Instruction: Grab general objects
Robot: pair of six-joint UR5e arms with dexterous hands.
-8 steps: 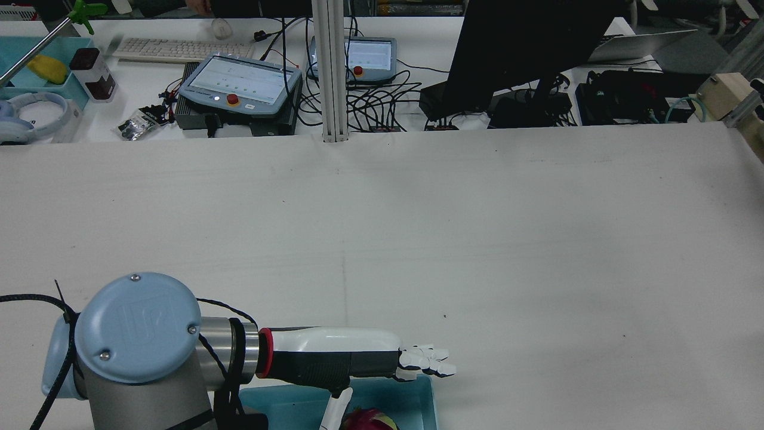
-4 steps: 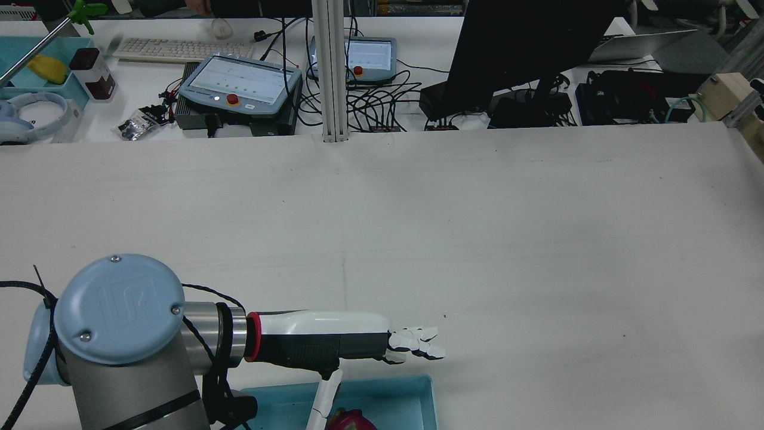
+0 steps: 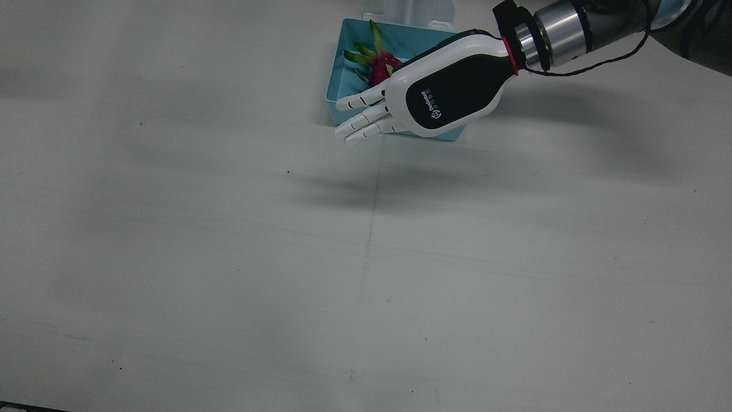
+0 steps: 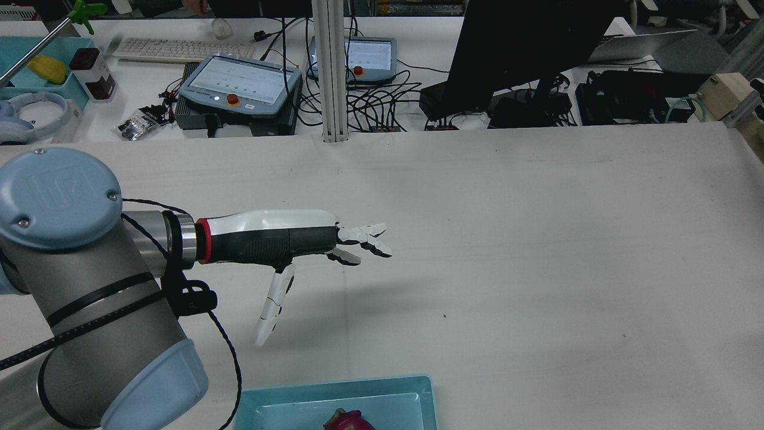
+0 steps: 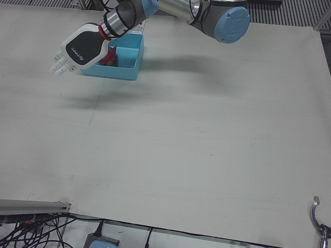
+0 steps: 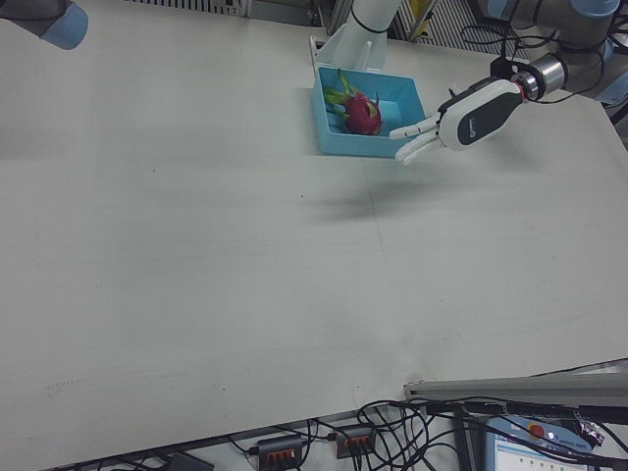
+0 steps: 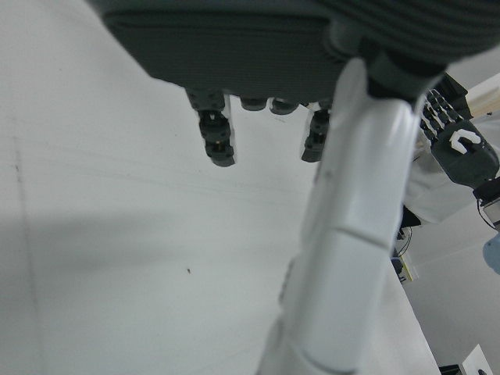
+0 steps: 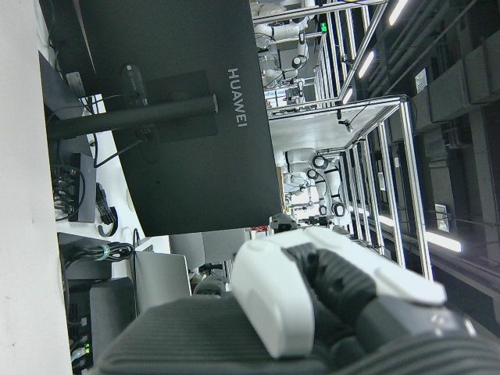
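A pink dragon fruit (image 3: 382, 64) with green scales lies in a light blue tray (image 3: 335, 80) at the robot's edge of the table. In the rear view the dragon fruit (image 4: 349, 420) sits at the bottom edge inside the tray (image 4: 334, 391). My left hand (image 4: 298, 239) hovers above bare table just beyond the tray, open, fingers stretched to the right and thumb hanging down, holding nothing. From the front the left hand (image 3: 423, 97) overlaps the tray's front wall. The right hand (image 8: 312, 312) shows only as a white and grey part in its own view, facing a black monitor.
Past the table's far edge stand two teach pendants (image 4: 239, 80), a keyboard (image 4: 179, 49), a black monitor (image 4: 525, 48), cables and an aluminium post (image 4: 334, 71). A right arm joint (image 6: 39, 20) sits at the right-front view's top left.
The left hand has lifted from just over the tray's far edge and moved forward over bare table. Its arm rose with it. The dragon fruit stays in the tray.
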